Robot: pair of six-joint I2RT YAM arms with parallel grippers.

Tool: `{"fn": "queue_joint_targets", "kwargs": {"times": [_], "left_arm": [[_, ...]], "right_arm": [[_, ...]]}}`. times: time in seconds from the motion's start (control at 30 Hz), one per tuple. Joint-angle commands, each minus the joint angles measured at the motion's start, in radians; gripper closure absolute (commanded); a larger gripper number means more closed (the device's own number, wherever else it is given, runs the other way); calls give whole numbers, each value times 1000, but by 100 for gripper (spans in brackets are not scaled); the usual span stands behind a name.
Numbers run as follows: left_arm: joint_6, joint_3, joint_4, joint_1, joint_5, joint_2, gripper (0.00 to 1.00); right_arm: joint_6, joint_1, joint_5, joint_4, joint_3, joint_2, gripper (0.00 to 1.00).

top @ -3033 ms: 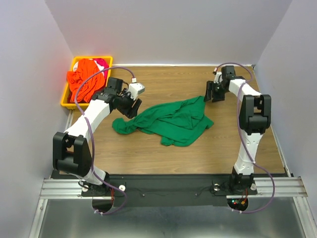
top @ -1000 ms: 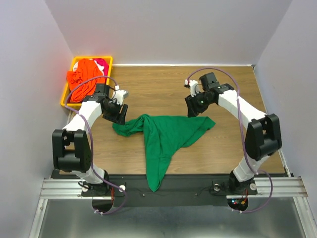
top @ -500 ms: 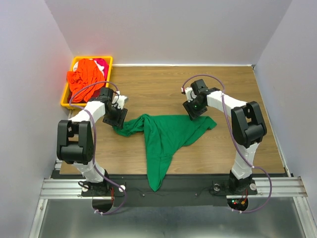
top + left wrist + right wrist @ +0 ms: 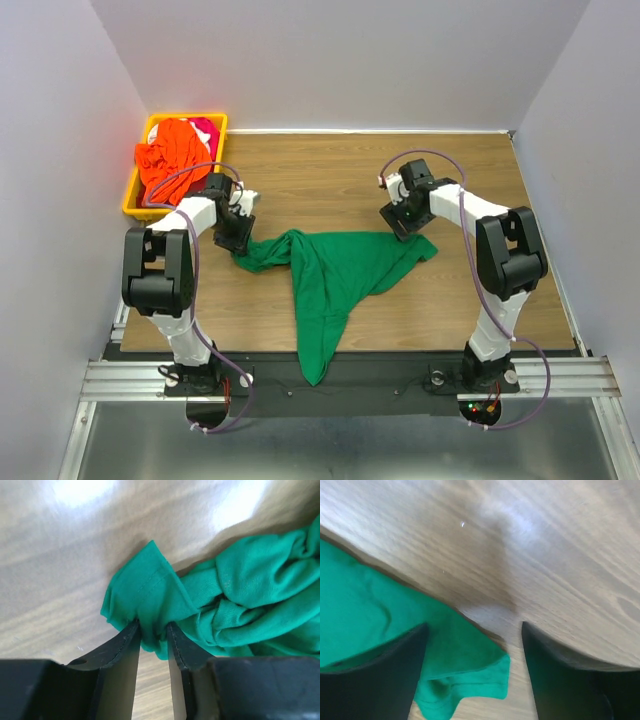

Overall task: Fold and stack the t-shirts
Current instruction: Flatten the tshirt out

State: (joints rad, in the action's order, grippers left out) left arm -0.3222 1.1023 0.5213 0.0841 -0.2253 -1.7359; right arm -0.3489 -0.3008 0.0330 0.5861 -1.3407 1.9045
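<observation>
The dark green t-shirt lies crumpled across the middle of the table, one part hanging over the near edge. My left gripper is partly open around a bunched fold at the shirt's left end, not yet pinched between the fingers. My right gripper is open, hovering low over the shirt's right corner, which lies flat between the spread fingers. The orange t-shirt and the red-pink t-shirt lie heaped in the bin.
A yellow-orange plastic bin stands at the back left corner of the wooden table. Grey walls close in the left, right and back. The black rail runs along the near edge.
Over three seconds the shirt was dragged so a part hangs over the near edge. Lately the right gripper shifted slightly right over the shirt's right corner; the left gripper stayed at the left end.
</observation>
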Motion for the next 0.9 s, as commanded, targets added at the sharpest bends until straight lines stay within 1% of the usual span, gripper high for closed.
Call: {"fn": "queue_joint_targets", "kwargs": {"times": [0.0,0.07,0.1,0.13,0.17,0.23,0.27,0.3,0.33,0.37,0.47,0.5,0.53,0.6,0.63,0.67,0.7,0.73,0.77,0.8,0.83,0.87], "left_arm": [[20,77,20,3,-45,-4,52],[21,93,32,3,-60,12,43],[25,96,36,5,-69,19,36],[29,99,43,5,-80,24,33],[32,103,46,5,-98,29,27],[40,110,52,5,-123,26,25],[47,113,49,5,-134,16,25],[51,114,45,5,-141,7,25],[52,116,40,5,-143,-4,26],[51,122,39,5,-144,-29,29],[49,148,29,5,-152,-77,55],[48,165,29,5,-157,-86,72],[48,183,31,5,-155,-93,82],[40,258,40,3,-161,-97,100],[37,287,46,3,-166,-97,100],[31,341,63,3,-172,-94,100],[29,365,71,2,-175,-93,100],[26,387,81,2,-180,-85,100],[25,413,85,0,-181,-83,100],[25,419,86,0,-183,-77,100],[20,422,89,-3,-189,-74,100],[15,412,88,-4,-195,-64,100]], "right_arm": [[-53,-4,28,-12,41,-1,31],[-67,-3,41,-2,55,10,37],[-71,0,48,1,58,19,39],[-73,2,56,6,57,24,42],[-78,5,68,14,52,28,50],[-76,14,76,20,38,37,62],[-78,18,79,29,28,39,80],[-78,25,79,34,-3,39,91],[-75,41,79,37,-20,39,99],[-71,51,87,52,-41,34,99],[-70,94,123,89,-147,-4,99],[-71,107,133,102,-176,-18,99],[-74,109,143,119,-239,-31,99],[-111,111,214,197,-293,-96,100],[-125,112,250,231,-322,-123,99],[-163,108,348,320,-366,-174,99],[-186,98,395,368,-383,-205,99],[-241,83,433,467,-387,-235,100],[-278,60,493,516,-347,-267,99],[-309,-16,505,553,-301,-353,99],[-327,-64,505,573,-243,-398,99],[-346,-124,478,577,-78,-456,99]]}}
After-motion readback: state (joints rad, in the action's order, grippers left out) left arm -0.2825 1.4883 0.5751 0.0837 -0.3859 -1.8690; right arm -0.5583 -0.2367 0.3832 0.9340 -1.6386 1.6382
